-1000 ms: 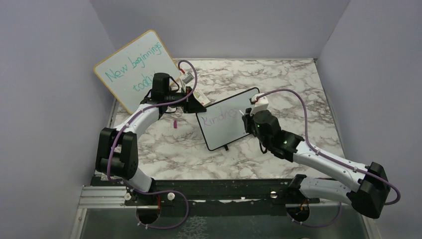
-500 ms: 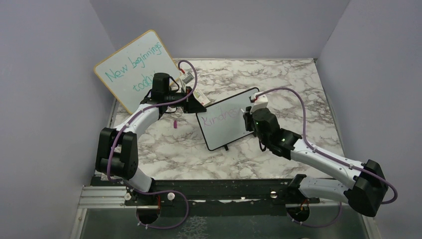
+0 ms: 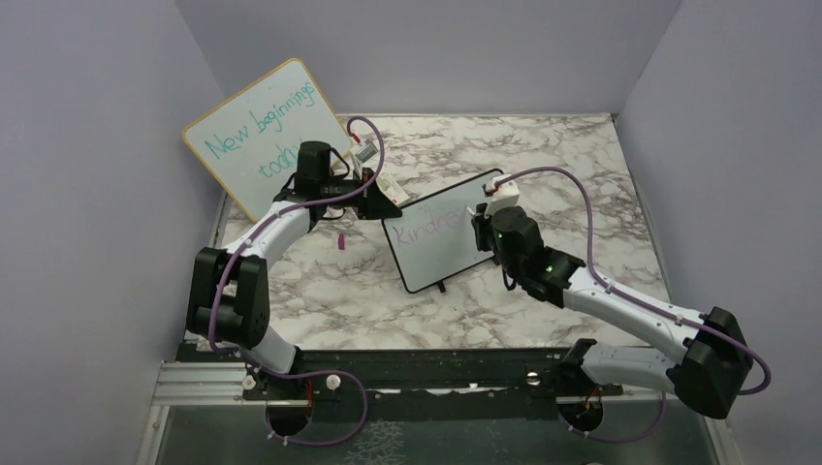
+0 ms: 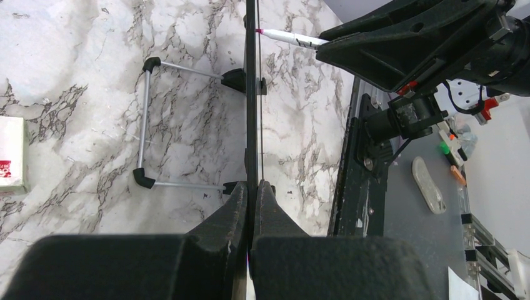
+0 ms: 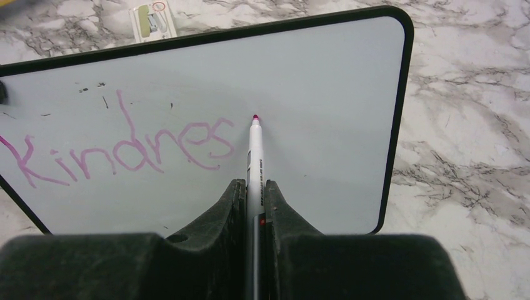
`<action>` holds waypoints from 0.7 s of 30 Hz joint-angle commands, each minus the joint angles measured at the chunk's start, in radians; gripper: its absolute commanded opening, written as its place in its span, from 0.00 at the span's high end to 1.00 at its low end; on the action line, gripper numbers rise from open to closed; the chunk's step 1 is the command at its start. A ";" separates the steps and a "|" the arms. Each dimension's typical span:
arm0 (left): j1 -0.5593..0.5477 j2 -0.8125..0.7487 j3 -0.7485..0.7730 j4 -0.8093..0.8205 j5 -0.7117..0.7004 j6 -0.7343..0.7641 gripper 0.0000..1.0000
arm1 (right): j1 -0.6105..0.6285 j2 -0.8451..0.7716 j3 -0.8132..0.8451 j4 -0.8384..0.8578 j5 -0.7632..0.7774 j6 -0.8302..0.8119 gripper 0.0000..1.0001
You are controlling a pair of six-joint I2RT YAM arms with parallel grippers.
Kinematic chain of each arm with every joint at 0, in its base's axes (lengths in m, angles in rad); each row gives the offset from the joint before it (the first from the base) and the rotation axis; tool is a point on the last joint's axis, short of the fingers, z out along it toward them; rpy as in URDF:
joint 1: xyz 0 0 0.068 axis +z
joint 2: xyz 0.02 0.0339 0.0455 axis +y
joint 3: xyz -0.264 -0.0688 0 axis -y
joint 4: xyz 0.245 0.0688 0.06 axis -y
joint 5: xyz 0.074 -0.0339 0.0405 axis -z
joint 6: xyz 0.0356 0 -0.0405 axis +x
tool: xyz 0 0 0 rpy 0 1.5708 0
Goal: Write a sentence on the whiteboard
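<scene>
From above, the black-framed whiteboard (image 3: 441, 254) stands mid-frame on the marble table (image 3: 330, 300), its left edge clenched by the left gripper (image 3: 390, 206). The left wrist view shows the board edge-on at centre, pinched between those fingers (image 4: 234, 206). In the right wrist view, the right gripper (image 5: 253, 187) grasps a pink marker (image 5: 255, 150), its tip at the board just right of the sentence (image 5: 125, 150), which reads "Kindnes".

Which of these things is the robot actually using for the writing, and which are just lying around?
In use: small black-framed whiteboard, pink "Kindnes" writing, marker, left end effector clamping the board, right end effector holding the marker.
Lying about: wood-framed board, small packet, small pink object.
</scene>
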 commanded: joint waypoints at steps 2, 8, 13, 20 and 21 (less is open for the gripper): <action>-0.018 0.044 -0.015 -0.075 -0.017 0.040 1.00 | -0.006 0.017 0.027 0.049 -0.061 -0.020 1.00; -0.018 0.047 -0.013 -0.075 -0.022 0.039 1.00 | -0.006 0.023 0.028 0.025 -0.082 -0.016 1.00; -0.018 0.048 -0.013 -0.075 -0.021 0.041 1.00 | -0.006 0.018 0.022 0.004 -0.105 -0.008 1.00; -0.018 0.049 -0.013 -0.075 -0.024 0.040 1.00 | -0.006 0.018 0.015 -0.037 -0.123 0.001 1.00; -0.018 0.049 -0.012 -0.075 -0.024 0.041 1.00 | -0.005 0.020 0.015 -0.040 -0.125 0.001 1.00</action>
